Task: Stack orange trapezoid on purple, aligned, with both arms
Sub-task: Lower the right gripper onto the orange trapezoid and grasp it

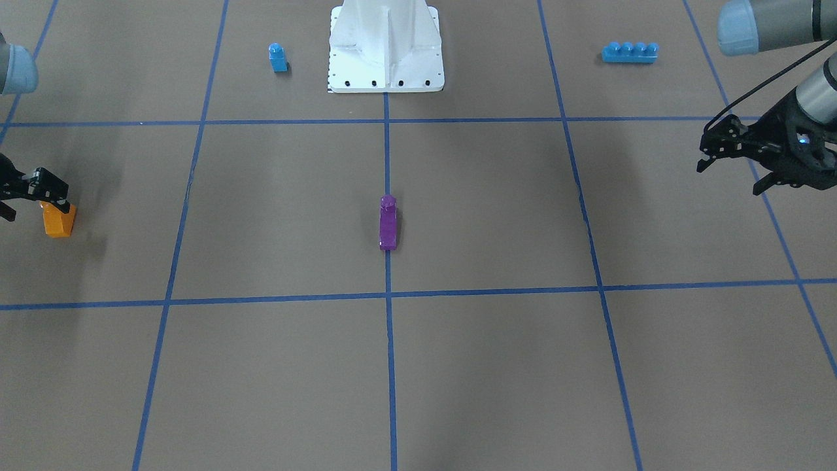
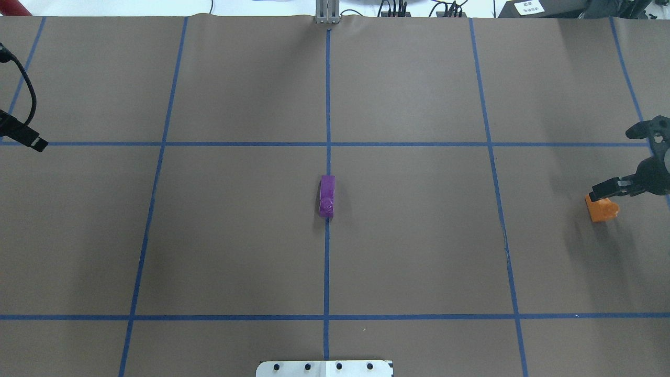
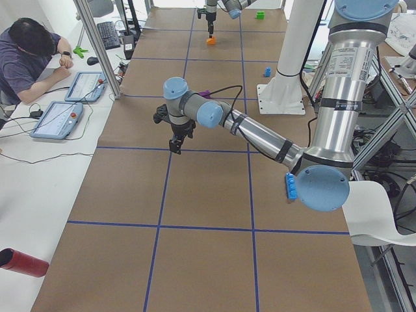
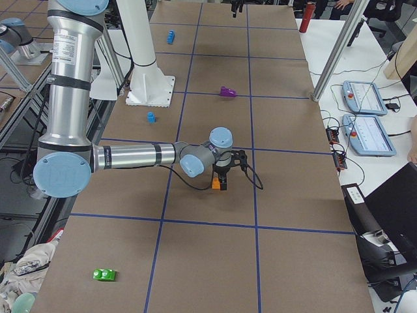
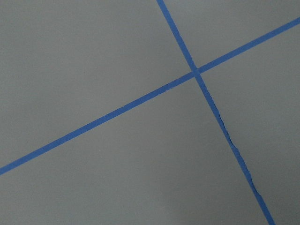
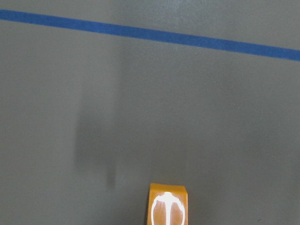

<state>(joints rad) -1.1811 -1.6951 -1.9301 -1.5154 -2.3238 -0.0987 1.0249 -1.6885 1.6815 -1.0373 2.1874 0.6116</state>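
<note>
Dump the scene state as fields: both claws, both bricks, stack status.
left claw: open, empty, in the air, far from both bricks
right claw: open, right at the orange trapezoid; contact unclear
orange trapezoid: looks to rest on the table, toward the robot's right end
purple: on the centre tape line, nothing on it
stack: not started
extras: small blue brick and long blue brick near the robot base

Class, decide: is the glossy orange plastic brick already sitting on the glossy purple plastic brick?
No, the orange brick lies far from the purple brick.
</note>
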